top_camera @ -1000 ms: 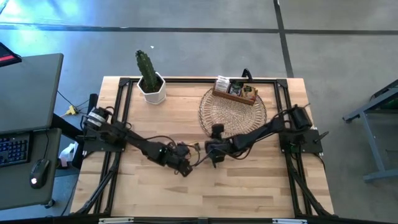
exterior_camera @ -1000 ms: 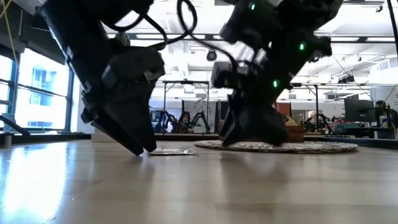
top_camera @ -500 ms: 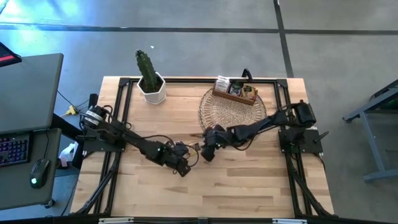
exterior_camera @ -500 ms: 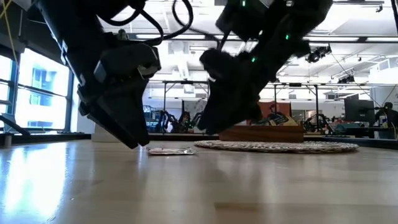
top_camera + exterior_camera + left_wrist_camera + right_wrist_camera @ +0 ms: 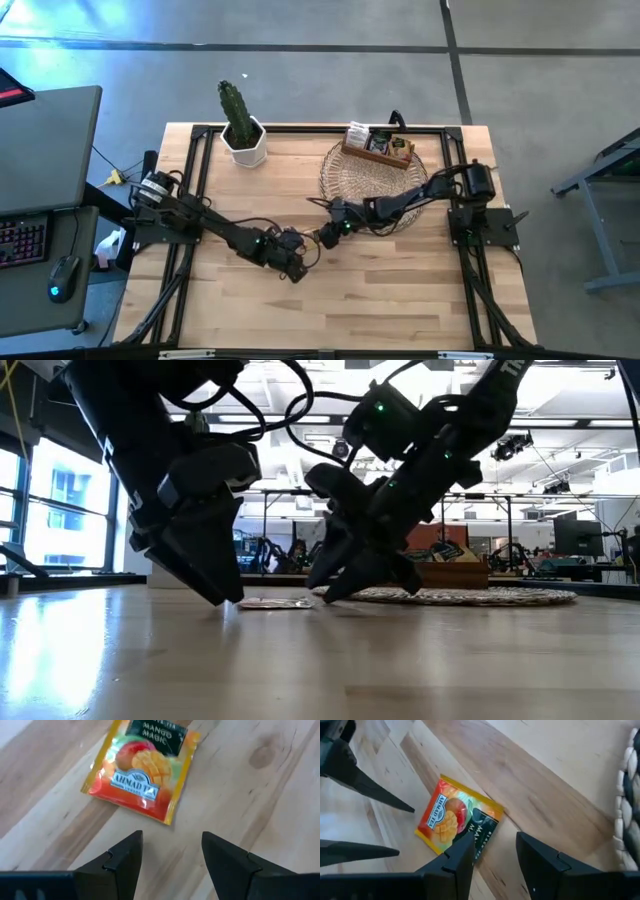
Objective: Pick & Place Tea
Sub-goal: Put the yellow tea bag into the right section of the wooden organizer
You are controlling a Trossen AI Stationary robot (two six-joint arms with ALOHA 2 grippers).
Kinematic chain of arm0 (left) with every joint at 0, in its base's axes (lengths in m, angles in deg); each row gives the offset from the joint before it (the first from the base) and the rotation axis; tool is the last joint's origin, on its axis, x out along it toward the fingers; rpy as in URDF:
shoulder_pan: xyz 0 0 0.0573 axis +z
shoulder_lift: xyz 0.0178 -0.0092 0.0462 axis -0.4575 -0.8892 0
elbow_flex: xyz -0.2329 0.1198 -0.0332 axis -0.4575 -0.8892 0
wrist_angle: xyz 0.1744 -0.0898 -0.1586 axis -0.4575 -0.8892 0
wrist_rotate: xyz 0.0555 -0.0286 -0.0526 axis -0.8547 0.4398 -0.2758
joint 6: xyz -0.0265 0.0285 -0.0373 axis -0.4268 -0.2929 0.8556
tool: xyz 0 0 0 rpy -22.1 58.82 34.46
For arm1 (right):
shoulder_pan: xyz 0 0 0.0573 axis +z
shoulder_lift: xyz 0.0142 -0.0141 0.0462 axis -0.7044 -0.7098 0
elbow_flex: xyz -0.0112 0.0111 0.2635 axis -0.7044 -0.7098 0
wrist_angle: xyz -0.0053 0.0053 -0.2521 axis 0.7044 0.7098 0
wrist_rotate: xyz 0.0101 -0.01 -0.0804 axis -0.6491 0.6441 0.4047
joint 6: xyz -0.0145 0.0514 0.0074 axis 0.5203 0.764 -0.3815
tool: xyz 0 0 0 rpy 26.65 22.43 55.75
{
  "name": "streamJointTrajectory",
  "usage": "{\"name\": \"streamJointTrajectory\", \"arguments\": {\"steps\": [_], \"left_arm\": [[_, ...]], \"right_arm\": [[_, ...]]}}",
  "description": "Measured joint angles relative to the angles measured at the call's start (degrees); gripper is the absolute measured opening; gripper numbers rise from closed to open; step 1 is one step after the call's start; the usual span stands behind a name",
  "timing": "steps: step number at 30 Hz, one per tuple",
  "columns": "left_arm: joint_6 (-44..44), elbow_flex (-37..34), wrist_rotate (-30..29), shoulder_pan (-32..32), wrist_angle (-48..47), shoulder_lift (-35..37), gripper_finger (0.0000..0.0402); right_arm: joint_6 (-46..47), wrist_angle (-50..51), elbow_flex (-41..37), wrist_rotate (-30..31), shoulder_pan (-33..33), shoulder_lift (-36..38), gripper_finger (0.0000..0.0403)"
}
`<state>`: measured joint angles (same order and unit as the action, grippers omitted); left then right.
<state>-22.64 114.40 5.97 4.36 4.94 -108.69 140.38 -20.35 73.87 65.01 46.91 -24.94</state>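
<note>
One tea sachet [image 5: 142, 770], orange-yellow with a mango picture and a black end, lies flat on the wooden table [image 5: 400, 290] near its middle. It also shows in the right wrist view as the sachet [image 5: 457, 817] and in the low view as the sachet [image 5: 272, 603]. My left gripper [image 5: 172, 855] stands open just short of the sachet's orange end, tips low over the table. My right gripper [image 5: 495, 855] is open on the opposite side. One of its fingers [image 5: 462, 852] is over the sachet's black end; I cannot tell if it touches.
A round wicker mat [image 5: 373, 180] lies at the far right, with a wooden box [image 5: 378, 145] holding more sachets on its far edge. A potted cactus [image 5: 242, 135] stands at the far left. Bare wood stretches along the near side.
My right gripper has gone toward the table's left and a little down, off the mat's edge and up to the sachet, rolling its wrist strongly on the way. The sachet has stayed where it was.
</note>
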Motion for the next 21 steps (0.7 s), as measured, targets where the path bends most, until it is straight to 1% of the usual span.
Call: {"name": "streamJointTrajectory", "arguments": {"steps": [2, 7, 10, 13, 16, 18, 21], "left_arm": [[-0.03, 0.00, -0.67, 0.00, 0.25, 0.00, 0.0202], [-0.55, 0.00, 0.10, 0.04, 2.61, 0.00, 0.0202], [-3.08, 0.00, 0.48, 0.59, 5.79, 0.00, 0.0202], [-5.23, 0.00, 2.27, 2.04, 8.08, 0.00, 0.0202], [-6.49, 0.00, 4.88, 3.62, 7.79, 0.00, 0.0202], [-6.87, 0.00, 5.40, 4.00, 7.23, 0.00, 0.0202], [-7.62, 0.46, 4.26, 2.99, 6.41, 0.17, 0.0202]], "right_arm": [[0.48, -0.30, 0.09, -0.02, 0.06, -0.53, 0.0144], [2.56, -2.35, 0.11, -0.22, 0.06, -1.02, 0.0144], [2.75, -3.69, 0.07, -0.24, 0.06, -1.14, 0.0144], [2.76, -2.30, 0.12, 0.01, 0.00, -1.14, 0.0144], [2.84, -0.71, 0.18, 0.30, 0.00, -1.12, 0.0144], [3.02, -1.35, 0.17, -0.94, -0.04, -1.12, 0.0144], [2.80, -2.79, 0.06, -1.76, -0.07, -1.12, 0.0144]]}}
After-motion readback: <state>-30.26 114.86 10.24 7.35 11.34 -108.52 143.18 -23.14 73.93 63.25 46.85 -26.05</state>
